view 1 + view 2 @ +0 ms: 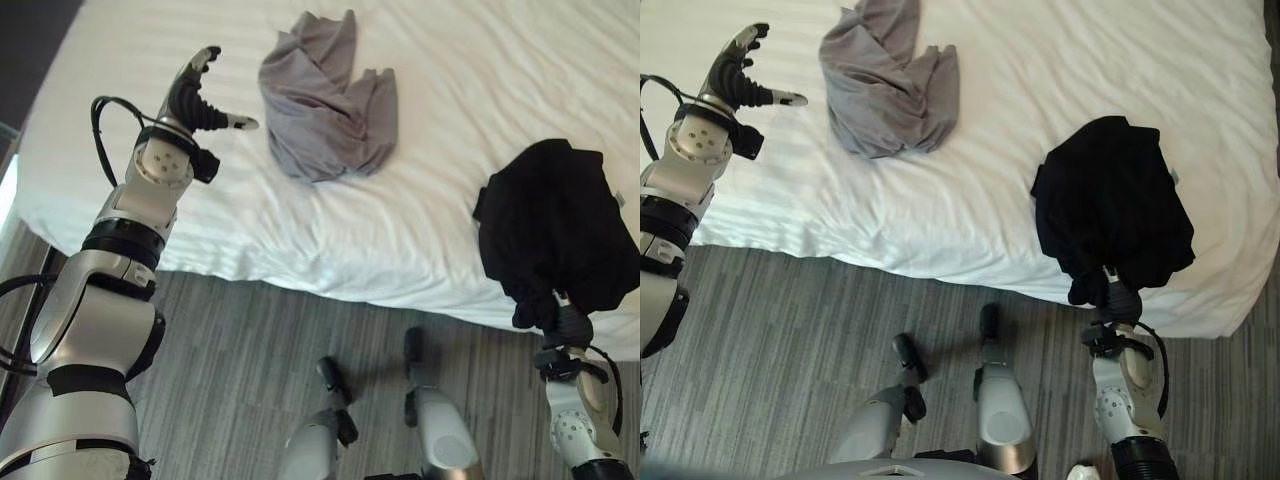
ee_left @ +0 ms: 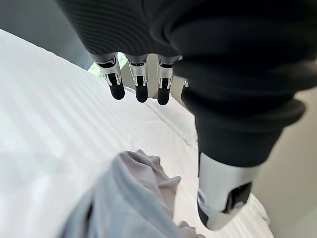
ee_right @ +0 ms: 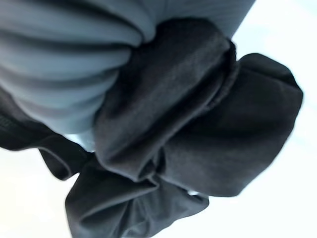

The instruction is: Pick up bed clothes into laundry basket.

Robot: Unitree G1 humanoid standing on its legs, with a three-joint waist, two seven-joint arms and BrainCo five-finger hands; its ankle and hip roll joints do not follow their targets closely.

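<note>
So far neither garment has left the bed. Two items lie on the white sheet: a grey garment, crumpled well up the mattress, and a black garment, bunched close to the near edge on the robot's right side.

Right hand: sits at the bed's edge, right against the lowest fold of the black garment. The right wrist view has black cloth wrapped up against the hand's ribbed cover; the fingers are buried in it, so I cannot tell whether they are closed on the fabric or loose.

Left hand: raised over the sheet, just beside the grey garment and apart from it. In its wrist view the fingers hang straight and relaxed, thumb set apart, holding nothing; grey cloth lies below them.

Laundry basket: position unknown from these views.

Judgement on progress: early stage. At most the black garment is being taken up; the grey one is untouched. Remaining: secure each piece, carry it off the bed, drop it in the basket.
</note>
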